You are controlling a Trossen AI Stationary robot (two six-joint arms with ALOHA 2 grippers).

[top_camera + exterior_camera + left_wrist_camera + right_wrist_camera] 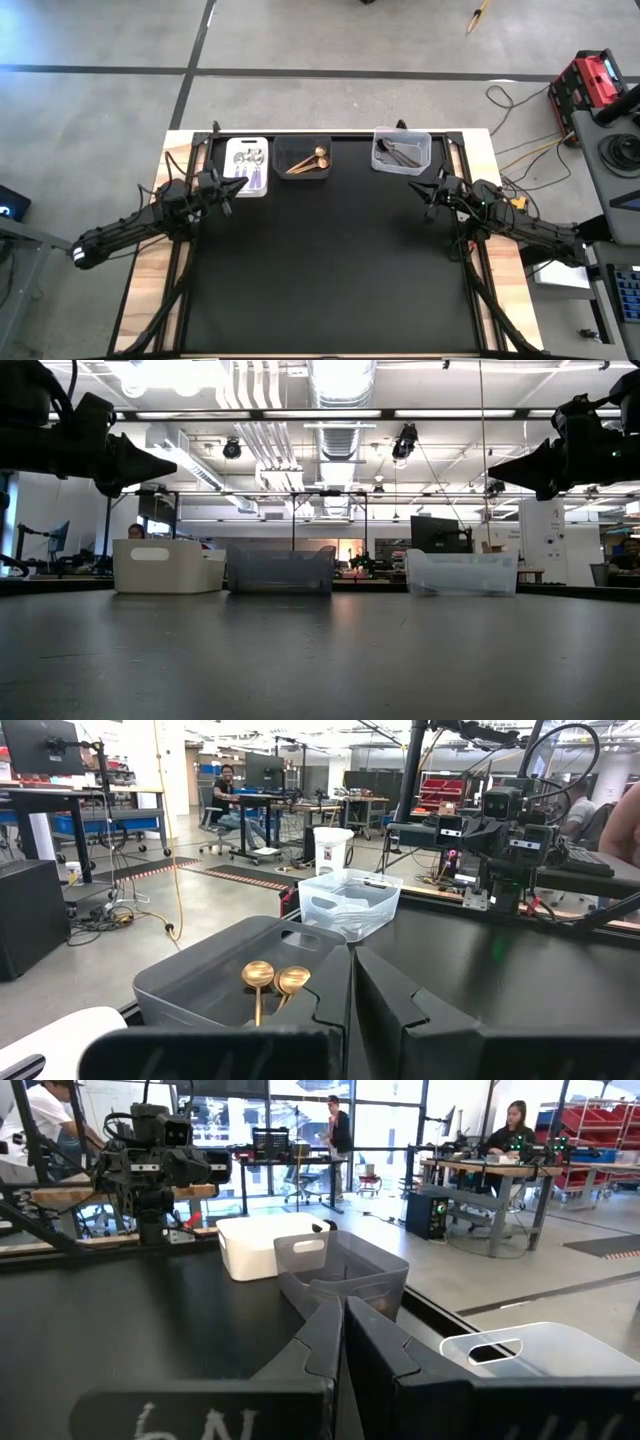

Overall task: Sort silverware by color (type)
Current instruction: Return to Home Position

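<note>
We see a black table point(330, 270). Along its far edge we find a white bin point(231, 172), a dark bin point(281, 150) and a clear bin point(425, 150), set apart.

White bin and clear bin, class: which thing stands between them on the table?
The dark bin, holding gold spoons, stands between the white bin and the clear bin; the high view shows this.

The counter point(330, 270) is matte black with pale wood edges. Gold spoons point(310, 161) lie in the dark grey bin point(284, 148), silver spoons point(250, 160) with lilac handles in the white bin point(230, 165), dark grey utensils point(396, 155) in the clear bin point(425, 150)
</note>
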